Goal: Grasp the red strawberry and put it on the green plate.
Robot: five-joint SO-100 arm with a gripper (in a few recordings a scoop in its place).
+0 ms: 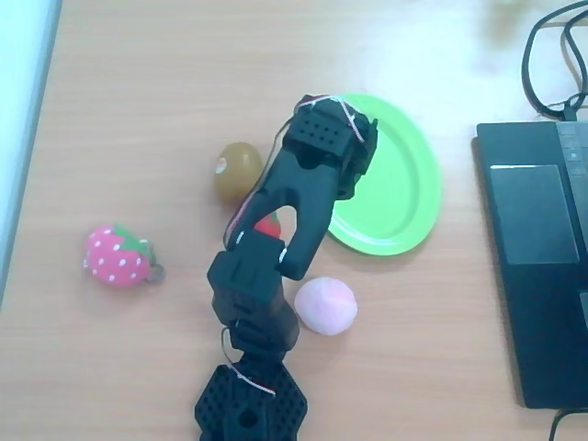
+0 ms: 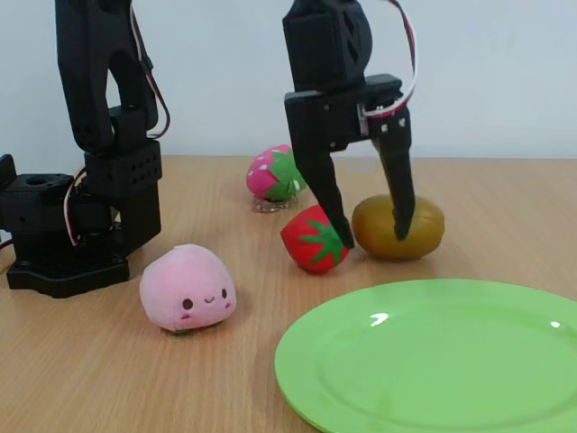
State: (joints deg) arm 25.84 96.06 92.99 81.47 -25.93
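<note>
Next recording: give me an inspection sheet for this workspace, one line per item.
Surface: light wooden table, flat, with a pale strip along the left edge in the overhead view.
Job's things: red strawberry on its side on the table beside the kiwi; green plate bare.
Clutter: brown kiwi, pink dotted strawberry, pink peach, all apart from the plate.
Grippers: pincer open, pointing down, one tip at the red strawberry, the other in front of the kiwi.
Cables: red and white wires on the arm; black cables at the top right of the overhead view.
Surroundings: laptop at the right edge; pale wall behind.
</note>
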